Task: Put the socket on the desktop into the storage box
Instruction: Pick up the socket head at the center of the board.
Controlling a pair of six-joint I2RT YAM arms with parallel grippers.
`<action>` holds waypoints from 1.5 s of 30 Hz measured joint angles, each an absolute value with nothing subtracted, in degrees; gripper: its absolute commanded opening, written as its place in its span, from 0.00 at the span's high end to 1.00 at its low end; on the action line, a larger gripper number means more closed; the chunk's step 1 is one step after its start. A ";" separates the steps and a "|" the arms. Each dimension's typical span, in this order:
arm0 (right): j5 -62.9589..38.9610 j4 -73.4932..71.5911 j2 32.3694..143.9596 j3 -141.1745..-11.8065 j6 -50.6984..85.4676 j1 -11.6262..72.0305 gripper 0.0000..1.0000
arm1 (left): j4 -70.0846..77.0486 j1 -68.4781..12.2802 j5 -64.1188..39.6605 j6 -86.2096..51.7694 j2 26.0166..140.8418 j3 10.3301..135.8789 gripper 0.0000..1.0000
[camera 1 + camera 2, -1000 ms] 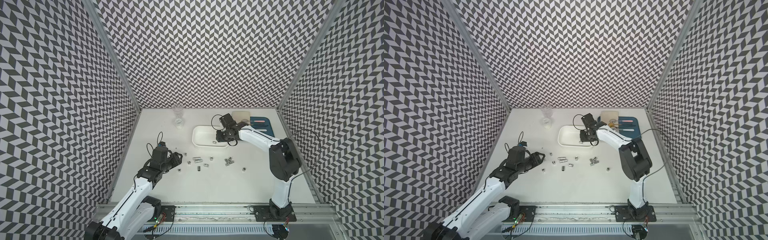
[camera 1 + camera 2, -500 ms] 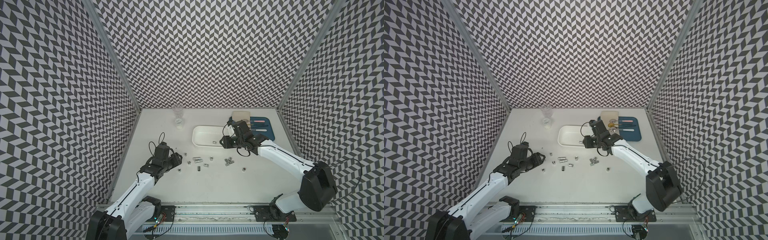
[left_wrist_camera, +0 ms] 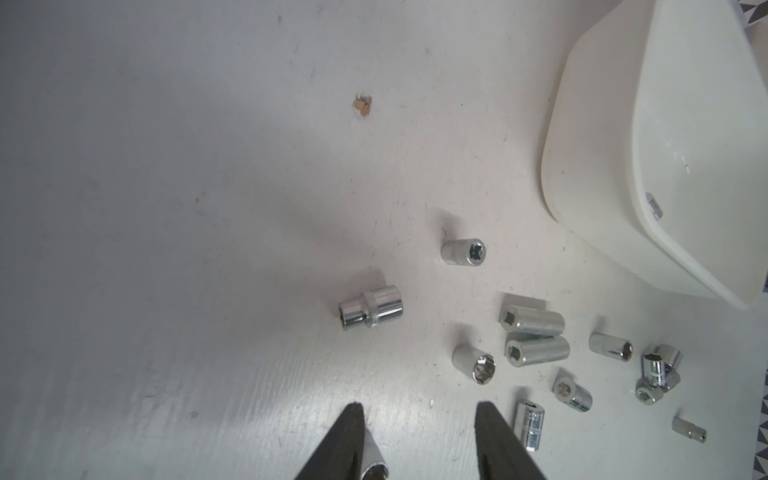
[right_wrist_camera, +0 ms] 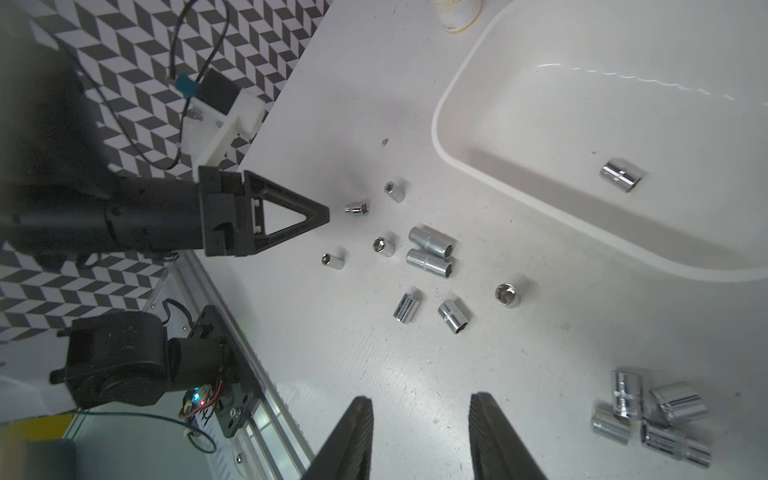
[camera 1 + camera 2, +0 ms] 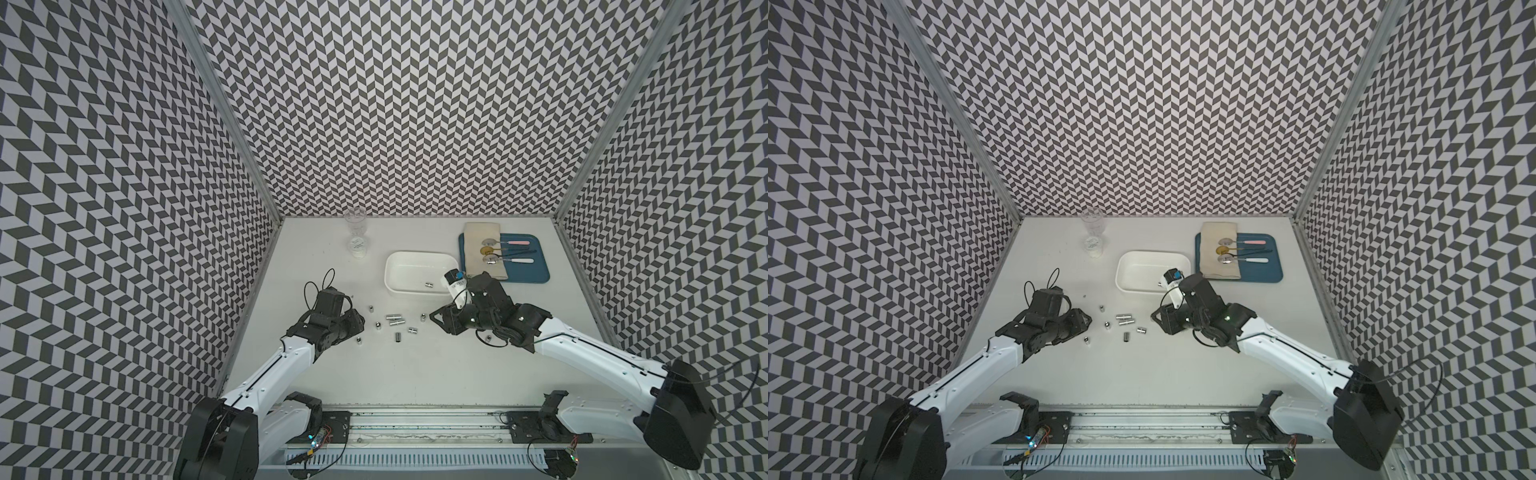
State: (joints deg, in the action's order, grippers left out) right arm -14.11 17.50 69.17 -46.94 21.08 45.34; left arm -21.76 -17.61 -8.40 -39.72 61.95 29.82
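The left gripper [image 3: 415,409] is seen with black fingers parted, a small chrome socket [image 3: 374,459] lying against one finger, unclamped; the right gripper [image 4: 419,401] is held apart and empty; a single socket [image 4: 622,174] lies inside the white shallow plastic storage box [image 4: 561,104]; the remaining sockets [image 5: 395,320] are scattered on the white desktop [image 5: 374,374] near it.

No text, brand or number can be read anywhere in these views. The small label on the glass cup [image 5: 356,232] and the print on the white mount [image 5: 456,286] at the right wrist show only as tiny dark marks, and any stamping on the sockets [image 3: 536,322] is too blurred to read
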 measured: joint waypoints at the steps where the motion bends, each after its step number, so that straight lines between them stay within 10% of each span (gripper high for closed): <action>1: -14.06 17.15 68.73 -46.28 21.04 46.39 0.58 | -21.78 -17.89 -8.36 -39.72 62.59 29.82 0.54; 33: -11.79 13.23 66.32 -39.16 24.60 52.34 0.58 | -26.50 -26.28 -0.03 -43.20 70.54 30.46 0.69; 45: -11.14 13.21 66.32 -39.16 25.12 52.34 0.58 | -25.87 -26.65 0.47 -43.13 71.20 30.46 1.00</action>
State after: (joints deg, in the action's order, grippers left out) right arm -11.14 13.21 66.32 -39.16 25.12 52.34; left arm -25.87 -26.65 0.47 -43.13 71.20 30.46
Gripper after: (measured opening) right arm 0.421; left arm 0.154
